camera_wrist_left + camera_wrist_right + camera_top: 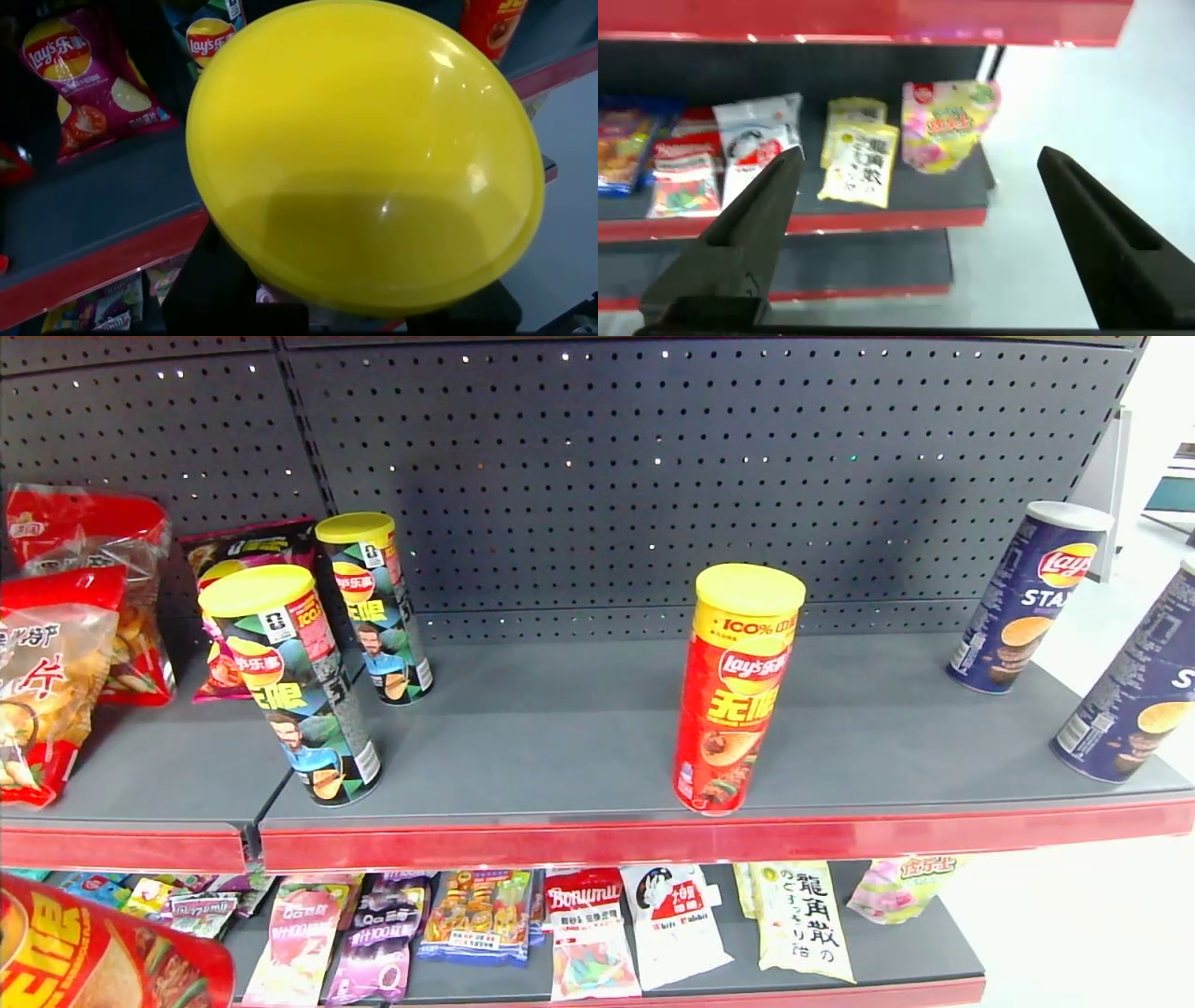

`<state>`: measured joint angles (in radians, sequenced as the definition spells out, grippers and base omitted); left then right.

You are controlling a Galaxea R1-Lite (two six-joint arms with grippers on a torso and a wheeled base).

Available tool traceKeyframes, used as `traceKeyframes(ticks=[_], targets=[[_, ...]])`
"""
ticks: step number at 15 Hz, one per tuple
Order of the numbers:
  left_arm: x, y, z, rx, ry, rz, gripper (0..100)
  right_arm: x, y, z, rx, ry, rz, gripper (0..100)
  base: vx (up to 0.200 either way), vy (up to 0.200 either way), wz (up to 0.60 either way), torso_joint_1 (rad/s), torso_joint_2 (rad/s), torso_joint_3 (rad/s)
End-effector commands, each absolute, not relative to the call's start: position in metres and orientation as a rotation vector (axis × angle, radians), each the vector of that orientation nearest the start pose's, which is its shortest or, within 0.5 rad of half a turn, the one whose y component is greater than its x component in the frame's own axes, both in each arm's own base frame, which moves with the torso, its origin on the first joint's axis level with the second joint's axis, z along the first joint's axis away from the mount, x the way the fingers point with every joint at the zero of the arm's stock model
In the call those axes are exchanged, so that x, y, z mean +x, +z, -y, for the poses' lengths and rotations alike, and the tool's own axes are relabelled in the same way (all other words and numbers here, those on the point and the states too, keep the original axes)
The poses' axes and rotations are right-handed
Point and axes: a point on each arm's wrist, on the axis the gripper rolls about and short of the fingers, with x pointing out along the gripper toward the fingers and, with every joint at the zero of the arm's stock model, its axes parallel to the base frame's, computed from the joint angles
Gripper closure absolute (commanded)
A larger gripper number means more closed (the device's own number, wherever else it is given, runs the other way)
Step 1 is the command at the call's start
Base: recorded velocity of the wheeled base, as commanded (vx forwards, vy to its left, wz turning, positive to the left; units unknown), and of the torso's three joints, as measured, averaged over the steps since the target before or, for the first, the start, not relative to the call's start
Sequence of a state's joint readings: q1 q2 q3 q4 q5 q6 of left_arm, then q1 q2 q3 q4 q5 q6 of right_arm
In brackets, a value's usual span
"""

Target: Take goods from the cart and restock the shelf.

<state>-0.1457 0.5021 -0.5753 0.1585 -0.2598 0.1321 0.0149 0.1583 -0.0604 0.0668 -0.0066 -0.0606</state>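
Head view. Nearest the lens, bottom left corner: held can (93,952), red, tilted, cut off by the frame edge, in front of the lower shelf (896,943). Shelf (579,728) above it, dark deck with red front strip. On it, from the left: chip bags (65,644), two green cans (289,681) one behind the other, both upright; one red can (738,691) alone near the front edge at mid-shelf; two blue cans (1027,597) at the far right. Wide bare deck between green cans and red can, and between red can and blue cans. Pegboard (653,467) behind. Lower shelf carries a row of small snack packs (588,933).

Left wrist view. Yellow lid (364,149) of the held can blocks most of the scene. Left gripper (341,303) pinches the can below the lid; dark fingers (220,289) show on either side. Behind: shelf strip, a purple bag (84,84), base of the red can.

Right wrist view. Right gripper (918,163) spread wide, nothing between its fingers (757,224). It faces the lower shelf: white pack (757,140), yellow pouch (859,163), pink-green bag (951,126) at the shelf's end.
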Motion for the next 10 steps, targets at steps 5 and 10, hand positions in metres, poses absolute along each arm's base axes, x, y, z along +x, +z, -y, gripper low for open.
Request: traceKeyframes(ticks=[5,10], targets=[[0.0027,0.2173,0.0063,0.127,-0.411,-0.058,100,-0.0270,0.0840,0.0002,-0.083,0.003,-0.009,0,0.000,0.000,0.00,0.000,0.00,0.000],[0.0016,0.2165,0.0062,0.125,-0.416,-0.055,100,-0.0267,0.0829,0.0005,-0.094,-0.010,-0.011,0,0.000,0.000,0.00,0.000,0.00,0.000]])
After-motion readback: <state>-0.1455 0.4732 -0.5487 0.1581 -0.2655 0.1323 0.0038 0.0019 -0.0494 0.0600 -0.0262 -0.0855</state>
